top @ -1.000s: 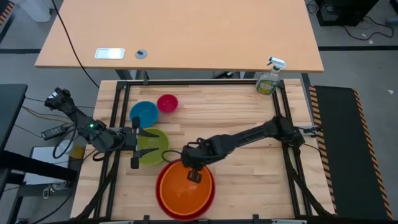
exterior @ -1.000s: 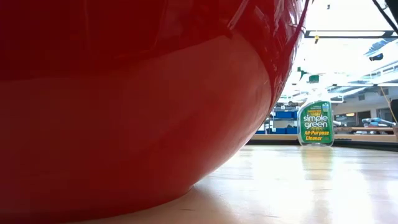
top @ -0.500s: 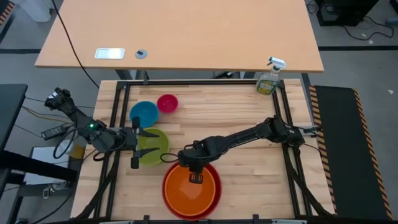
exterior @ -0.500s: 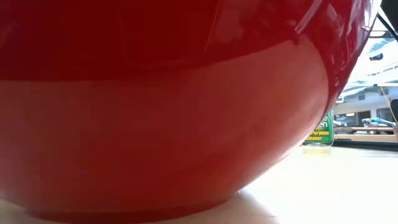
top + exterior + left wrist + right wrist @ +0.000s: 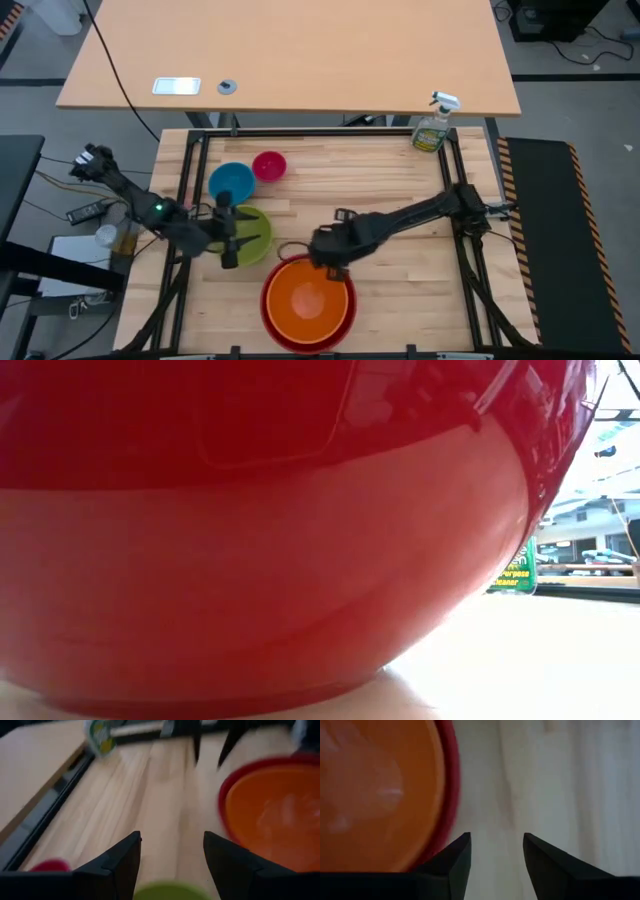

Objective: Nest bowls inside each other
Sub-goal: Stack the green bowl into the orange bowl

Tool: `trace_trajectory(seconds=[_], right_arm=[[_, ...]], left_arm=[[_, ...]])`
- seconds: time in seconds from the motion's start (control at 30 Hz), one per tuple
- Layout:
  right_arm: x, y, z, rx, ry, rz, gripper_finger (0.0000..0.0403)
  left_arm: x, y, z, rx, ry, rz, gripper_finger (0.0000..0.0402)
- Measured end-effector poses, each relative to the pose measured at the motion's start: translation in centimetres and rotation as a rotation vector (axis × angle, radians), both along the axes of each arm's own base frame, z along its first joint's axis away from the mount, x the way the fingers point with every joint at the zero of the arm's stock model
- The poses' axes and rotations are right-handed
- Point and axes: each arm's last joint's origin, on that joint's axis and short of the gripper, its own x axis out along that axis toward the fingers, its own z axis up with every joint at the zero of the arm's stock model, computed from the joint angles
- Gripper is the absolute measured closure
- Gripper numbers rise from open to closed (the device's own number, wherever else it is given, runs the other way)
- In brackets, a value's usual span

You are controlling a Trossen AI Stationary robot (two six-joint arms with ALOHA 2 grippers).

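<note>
Red bowl (image 5: 260, 540) blocks low view; right gripper (image 5: 494, 851), left gripper (image 5: 172, 855) both spread, empty.

One bowl (image 5: 308, 298) sits nested in another (image 5: 270, 312) (table's (image 5: 400, 170) near edge).

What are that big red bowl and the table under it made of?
The red bowl looks like glossy moulded plastic: its smooth side mirrors the ceiling lights. The orange bowl nested in it looks the same. The table seems to be pale wood, with plank seams and grain showing.
</note>
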Motion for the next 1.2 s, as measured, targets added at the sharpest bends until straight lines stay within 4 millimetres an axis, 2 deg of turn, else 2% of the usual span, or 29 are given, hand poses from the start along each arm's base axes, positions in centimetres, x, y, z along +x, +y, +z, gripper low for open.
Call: trace_trajectory(seconds=[0.07,0.2,0.33,0.53,0.67,1.0,1.2], right_arm=[[-2.2,0.0,0.7,-0.041,-0.013,-0.015,0.0223],[-6.5,-0.6,1.5,-0.070,-0.121,-0.103,0.0228],[-10.4,-0.8,1.9,-0.012,-0.243,-0.182,0.0230],[-13.9,-0.3,1.5,0.052,-0.356,-0.175,0.0231],[-14.7,-0.4,1.5,0.075,-0.379,-0.202,0.0231],[-14.1,-0.1,0.5,0.059,-0.347,-0.201,0.0231],[-13.5,0.2,0.0,0.054,-0.349,-0.183,0.0231]], left_arm=[[0.3,0.2,-0.8,-0.008,0.065,0.014,0.0182],[0.7,0.0,-2.2,-0.165,0.232,-0.047,0.0187],[0.6,-0.9,-3.5,-0.268,0.366,-0.070,0.0202],[0.7,-2.6,-5.9,-0.264,0.530,-0.042,0.0211],[0.9,-3.5,-7.0,-0.259,0.588,-0.017,0.0202],[1.1,-3.8,-9.0,-0.197,0.731,0.040,0.0197],[1.2,-3.9,-10.3,-0.138,0.812,0.066,0.0228]])
